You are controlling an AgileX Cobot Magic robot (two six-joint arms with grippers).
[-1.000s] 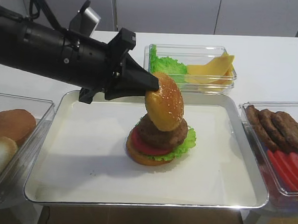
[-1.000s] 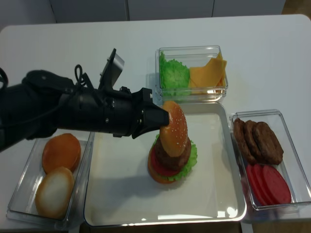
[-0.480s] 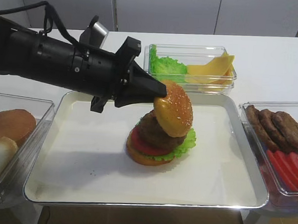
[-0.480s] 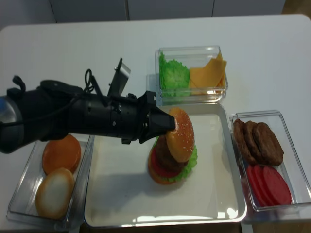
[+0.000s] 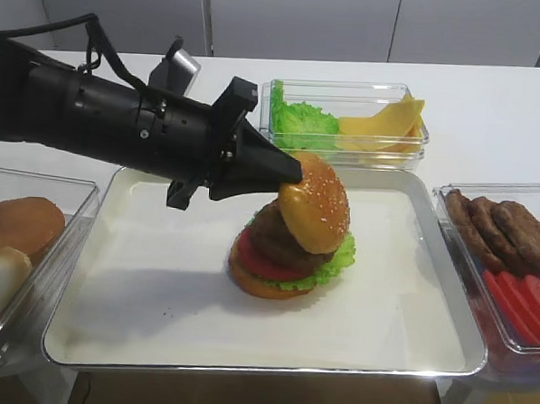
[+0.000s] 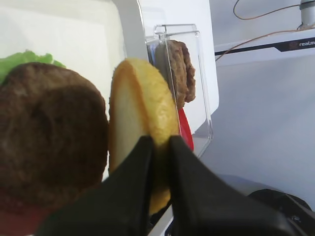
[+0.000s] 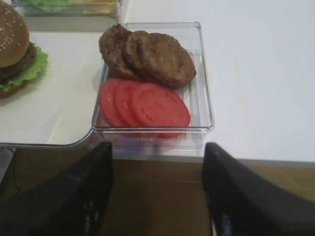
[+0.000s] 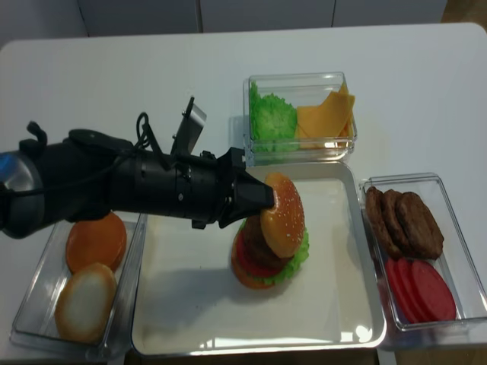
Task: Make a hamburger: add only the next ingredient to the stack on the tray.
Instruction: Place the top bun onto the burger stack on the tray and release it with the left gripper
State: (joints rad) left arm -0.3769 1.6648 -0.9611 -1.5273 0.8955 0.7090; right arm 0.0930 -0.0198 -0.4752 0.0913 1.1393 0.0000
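Domed, sesame-speckled bun top [image 5: 316,203] against round, coarse brown patty [image 5: 281,241].

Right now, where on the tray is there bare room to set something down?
Tray: bare paper front, left of the stack and right toward the patty tub. Crowded mid-tray, where the left gripper holds the sesame bun top.

one tray [image 8: 183,319] with one burger stack [image 8: 266,255], and one sesame bun top [image 8: 283,215] against it. three clear tubs [image 8: 300,84]: one holds two buns [image 8: 95,239], one holds lettuce [image 8: 272,115] and cheese slices [image 8: 323,115], one holds three loose patties [image 8: 403,220] and three tomato slices [image 8: 418,289]. two robot arms [image 8: 114,182], all on one counter [image 8: 411,84].
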